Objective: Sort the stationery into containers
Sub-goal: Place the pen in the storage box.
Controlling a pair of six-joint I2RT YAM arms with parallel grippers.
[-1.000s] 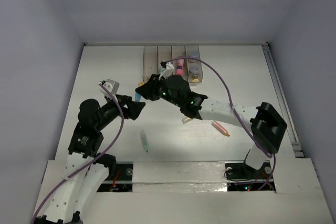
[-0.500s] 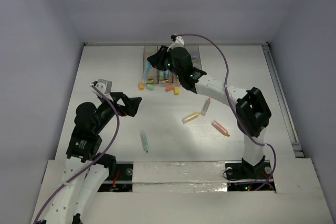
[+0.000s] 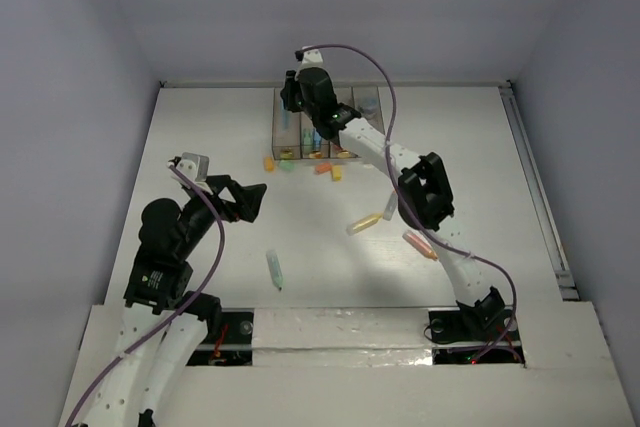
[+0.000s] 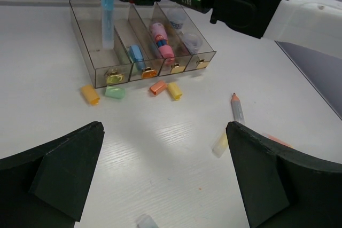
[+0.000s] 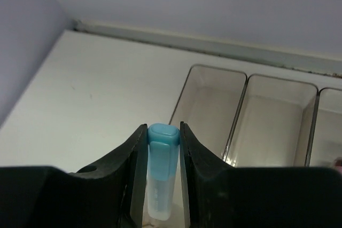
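Presently holds a blue marker [image 4: 107, 22] upright in the right gripper [image 5: 163, 127] — fingers drawn narrow, one pressed against each side of it. Hangs that marker over the leftmost compartment of the containers [image 4: 84, 38], at the far side of the table [image 3: 200, 127]; lower end either inside the compartment or just above its rim, cannot tell which.

Has a blue piece [image 4: 136, 55] lying in the second compartment, a pink marker [image 4: 160, 40] in the third, and round grey-blue pieces [image 4: 191, 41] in the fourth, rightmost one.

Shows four caps loose on the table just in front of the containers, in a rough row from left to right: an orange cap [image 4: 91, 94], a green cap [image 4: 114, 92] just beside it but apart, a second orange cap [image 4: 157, 86], and a yellow cap [image 4: 175, 91] close to that one.

Farther toward the arm bases, has a grey marker [image 4: 237, 109] with an orange tip lying near a pale yellow marker [image 4: 219, 145], and a pink-orange marker [image 3: 420, 245] just to their right in the top view. Well apart to the left, a pale green marker [image 3: 274, 269] flat on the table.

Holds the left gripper [image 4: 164, 132] above the near-left part of the table — well apart from the containers, fingers spread wide with nothing between them, facing the row of caps.
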